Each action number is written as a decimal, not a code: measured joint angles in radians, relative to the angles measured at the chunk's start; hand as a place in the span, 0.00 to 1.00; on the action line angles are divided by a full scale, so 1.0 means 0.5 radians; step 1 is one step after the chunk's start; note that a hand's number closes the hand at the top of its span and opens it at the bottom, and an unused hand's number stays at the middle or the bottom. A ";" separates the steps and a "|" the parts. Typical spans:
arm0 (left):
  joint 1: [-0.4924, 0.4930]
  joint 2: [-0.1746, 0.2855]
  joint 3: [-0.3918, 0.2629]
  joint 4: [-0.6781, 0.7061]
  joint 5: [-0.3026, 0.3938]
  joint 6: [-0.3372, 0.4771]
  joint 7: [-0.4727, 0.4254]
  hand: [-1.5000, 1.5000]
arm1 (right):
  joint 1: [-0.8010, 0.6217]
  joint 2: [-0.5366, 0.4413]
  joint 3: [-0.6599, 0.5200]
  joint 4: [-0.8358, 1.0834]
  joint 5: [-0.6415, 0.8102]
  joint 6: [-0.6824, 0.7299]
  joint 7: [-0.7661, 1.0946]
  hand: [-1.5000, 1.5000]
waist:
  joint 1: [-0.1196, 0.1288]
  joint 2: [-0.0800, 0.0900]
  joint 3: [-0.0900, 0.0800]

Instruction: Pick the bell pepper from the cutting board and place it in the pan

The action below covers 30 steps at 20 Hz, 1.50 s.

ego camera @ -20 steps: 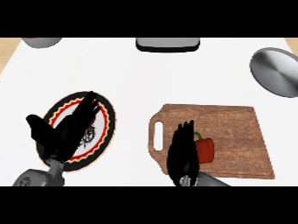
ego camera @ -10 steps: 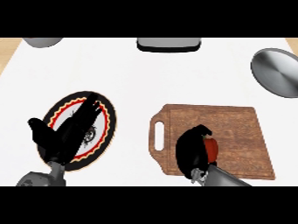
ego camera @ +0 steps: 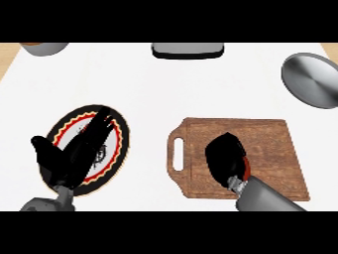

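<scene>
One grasp made.
Right hand (ego camera: 225, 156) now curls round red bell pepper (ego camera: 244, 166); grey metal pan (ego camera: 316, 79) lies well beyond it.

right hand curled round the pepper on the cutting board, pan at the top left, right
No: the pan is at the upper right, as the head view shows. The right hand does curl round the pepper on the cutting board.

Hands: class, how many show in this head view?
2. The left hand lies open over the plate; the right hand curls round the bell pepper on the cutting board.
</scene>
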 measured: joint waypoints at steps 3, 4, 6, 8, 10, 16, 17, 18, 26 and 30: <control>0.027 0.008 0.027 -0.019 0.007 0.012 -0.010 0.50 | 0.105 0.039 -0.374 -0.052 -0.251 -0.224 0.001 1.00 | -0.041 0.003 0.006; 0.027 0.014 0.029 -0.027 0.001 0.016 -0.007 0.50 | 0.134 0.039 -0.485 -0.065 -0.317 -0.307 -0.004 1.00 | -0.046 0.003 0.007; 0.030 0.007 0.030 -0.031 0.002 0.022 -0.005 0.50 | 0.183 0.036 -0.671 -0.098 -0.401 -0.494 -0.010 1.00 | -0.046 0.002 0.006; 0.035 0.001 0.030 -0.022 0.002 0.020 -0.007 0.50 | 0.206 0.004 -0.817 -0.149 -0.428 -0.683 -0.023 1.00 | -0.039 0.001 0.005; 0.044 0.007 0.029 -0.037 0.004 0.014 0.007 0.50 | 0.222 -0.015 -0.929 -0.217 -0.432 -0.869 -0.038 1.00 | -0.029 -0.002 0.004; 0.030 -0.011 0.035 -0.016 0.002 0.004 -0.003 0.50 | 0.330 -0.020 -1.258 -0.515 -0.625 -1.247 -0.133 1.00 | -0.024 -0.005 0.001; 0.038 -0.013 0.033 -0.031 0.004 0.004 0.001 0.50 | 0.363 -0.015 -1.319 -0.564 -0.692 -1.291 -0.160 1.00 | -0.023 -0.006 0.001; 0.027 -0.010 0.042 -0.010 0.011 -0.013 -0.008 0.50 | 0.357 0.004 -1.379 -0.584 -0.757 -1.326 -0.179 1.00 | -0.018 -0.004 0.001; -0.042 -0.036 0.046 0.029 -0.016 -0.037 0.027 0.50 | 0.370 0.013 -1.859 -0.338 -1.303 -1.478 -0.608 1.00 | 0.022 0.005 -0.001; -0.054 -0.027 0.067 0.018 -0.020 -0.071 0.047 0.50 | 0.244 -0.052 -2.008 0.058 -1.316 -1.574 -0.858 1.00 | 0.039 0.008 -0.001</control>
